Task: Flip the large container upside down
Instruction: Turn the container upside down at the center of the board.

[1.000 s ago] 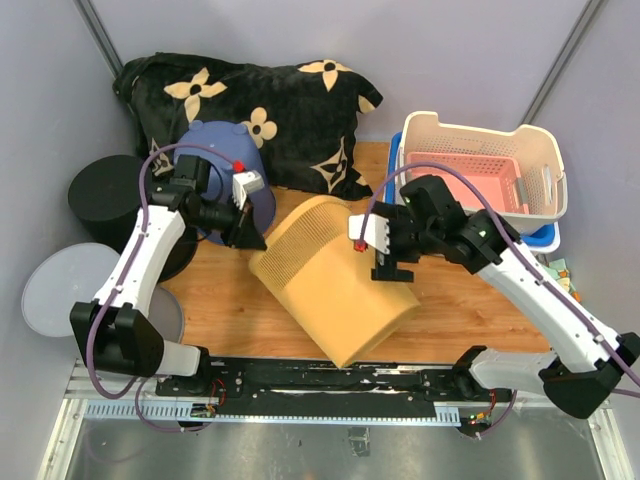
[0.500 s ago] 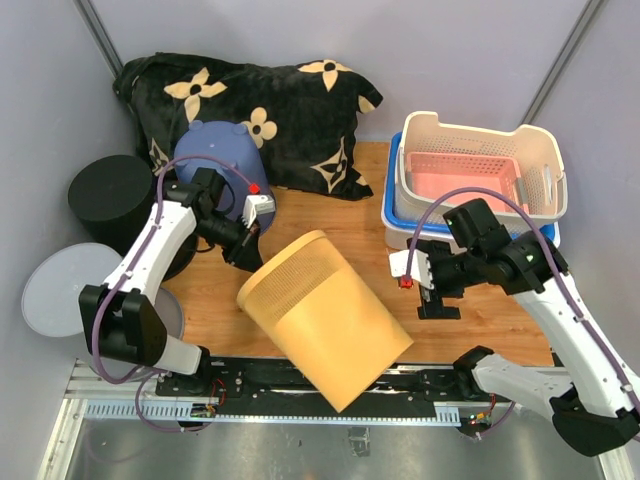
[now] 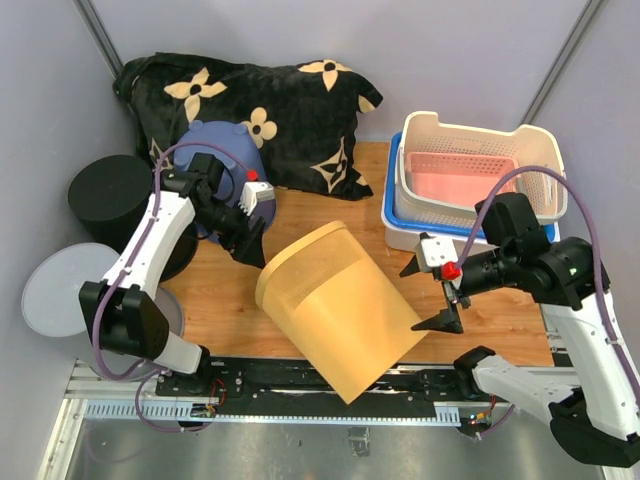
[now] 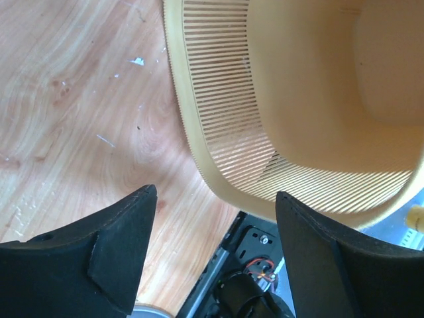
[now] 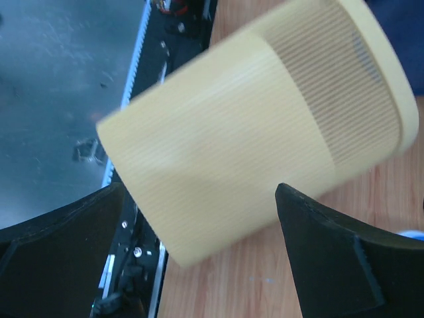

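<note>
top: we see container (image 3: 335, 300) tilted on table (image 3: 225, 300) | left wrist: ribbed inside; left end effector (image 4: 215, 193) spread, empty | right wrist: outer wall; right end effector (image 5: 199, 192) spread, empty

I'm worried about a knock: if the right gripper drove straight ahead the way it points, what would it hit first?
The right gripper would likely meet the large container, its ribbed side wall, dead ahead of the open jaws; depth is unclear.

Ribbed matt yellow plastic: large container (image 3: 335, 305); scuffed wood grain: table (image 3: 225, 300).
</note>
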`<state>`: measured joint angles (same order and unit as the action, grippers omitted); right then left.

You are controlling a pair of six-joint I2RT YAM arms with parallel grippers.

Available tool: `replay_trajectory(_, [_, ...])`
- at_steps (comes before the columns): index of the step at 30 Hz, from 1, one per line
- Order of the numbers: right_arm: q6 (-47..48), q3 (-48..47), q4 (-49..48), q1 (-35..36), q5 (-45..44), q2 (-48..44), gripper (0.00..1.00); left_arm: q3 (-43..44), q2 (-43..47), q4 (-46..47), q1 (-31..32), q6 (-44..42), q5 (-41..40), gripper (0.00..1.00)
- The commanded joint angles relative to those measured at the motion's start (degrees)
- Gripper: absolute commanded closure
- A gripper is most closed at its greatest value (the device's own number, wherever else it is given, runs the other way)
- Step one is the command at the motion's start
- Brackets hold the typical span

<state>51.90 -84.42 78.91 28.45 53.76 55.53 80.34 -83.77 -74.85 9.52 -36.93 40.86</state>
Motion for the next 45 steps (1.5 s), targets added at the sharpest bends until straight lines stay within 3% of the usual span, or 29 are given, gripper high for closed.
replay_trajectory(1, [-0.05, -6.32, 4.75, -0.85, 13.89, 1.26, 0.00, -1.35, -1.74, 0.49, 0.23, 0.74, -0.21, 0.19])
replay_trajectory(4, [3.79, -2.09, 7.68, 1.40, 12.92, -0.34, 0.00, -2.95, -2.37, 0.41, 0.23, 0.59, 1.69, 0.02])
replay_trajectory(5, [3.01, 1.10, 5.87, 2.68, 10.90, -1.43, 0.00, -3.14, -2.63, 0.36, 0.19, 0.67, 2.12, 0.01])
replay_trajectory(11, [-4.18, 15.77, -2.69, 7.29, 9.58, -6.49, 0.00, -0.29, -5.23, 0.49, 0.19, 2.37, -0.68, 0.01])
replay_trajectory(17, [-6.40, 18.66, -3.80, 7.68, 11.81, -7.48, 0.00, 8.24, -8.34, -0.27, 0.24, 5.40, -1.33, 0.01])
replay_trajectory(22, [-13.27, 21.49, -12.37, 7.84, 8.00, -8.48, 0.00, 17.21, -10.38, -3.19, 0.10, 5.51, -4.23, 0.01])
replay_trajectory(25, [-14.83, 22.47, -15.50, 8.42, 0.15, -8.67, 0.00, 19.84, -8.26, -3.16, 0.10, 5.00, -7.55, 0.01])
replay_trajectory(30, [-8.33, 25.14, -15.58, 8.90, -20.63, -10.00, 0.00, 20.97, -2.22, -0.68, -1.04, 5.93, -9.30, 0.01])
replay_trajectory(33, [-5.91, 28.56, -16.23, 7.99, -26.66, -11.33, 0.00, 19.04, 0.85, 0.30, -1.08, 5.85, -10.08, 0.01])
replay_trajectory(40, [-1.41, 25.15, -8.12, 1.80, -20.85, -11.47, 0.00, 17.91, 3.52, 0.87, -1.08, 5.28, -10.78, 0.01])
replay_trajectory(45, [-0.22, 24.95, -7.88, 2.52, -17.28, -10.29, 0.00, 15.15, 3.74, 3.00, -1.08, 6.47, -9.14, 0.01])
